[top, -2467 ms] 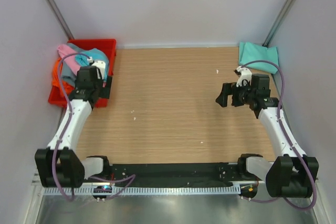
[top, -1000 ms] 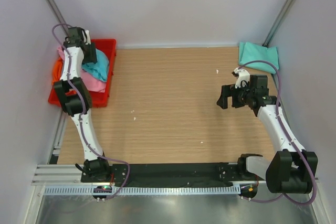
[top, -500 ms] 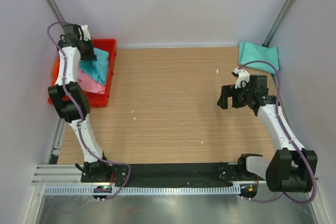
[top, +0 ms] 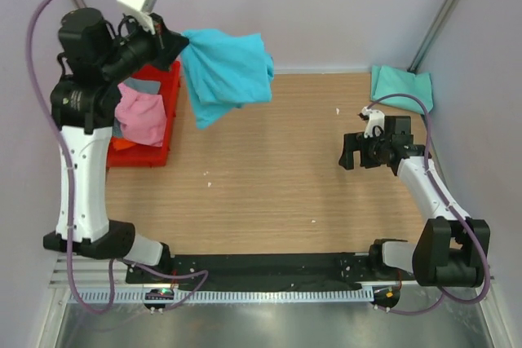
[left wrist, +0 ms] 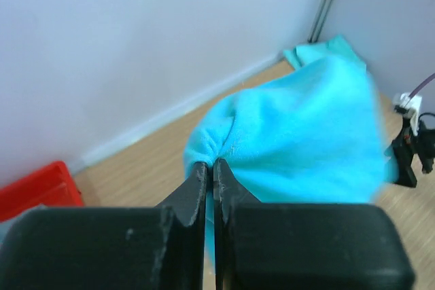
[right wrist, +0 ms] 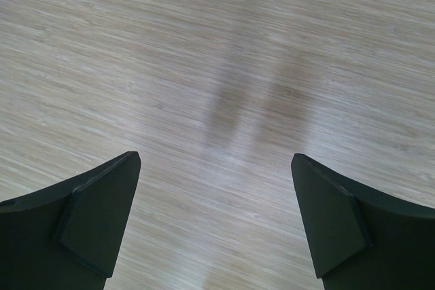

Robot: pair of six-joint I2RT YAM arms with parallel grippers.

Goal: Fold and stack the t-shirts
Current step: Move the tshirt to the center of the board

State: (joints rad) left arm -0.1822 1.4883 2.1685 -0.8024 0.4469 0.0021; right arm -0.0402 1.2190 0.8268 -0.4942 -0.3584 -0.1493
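Turquoise is off the pile: the turquoise t-shirt (top: pixel 227 71), which half a second ago lay bunched in the red crate (top: pixel 170 120) at the far-left corner of the table (top: pixel 269 193), now hangs in the air just beside the crate, over the far-left part of the wood. The left arm has swung up and back out of the crate, and the left tool (top: pixel 173 45) is clenched on a small gather of the cloth; its wrist view shows the two fingers pressed together with the fabric puckering out from between them. The rest of the shirt is flung out ahead of the fingers, to the right, and I judge it clear of the table, though the views do not settle that. The right tool (top: pixel 349 151) has not moved — it waits near the right edge, released, its jaws wide apart over bare wood. So the pick-up looks done and the folding has not begun: held by one pinch, the shirt will land rumpled and probably needs a second grip to spread it flat. A mint-teal t-shirt (top: pixel 400 85) lies folded at the far-right corner — the likely start of the stack — while the pink t-shirt (top: pixel 139 116) is now uppermost in the crate.
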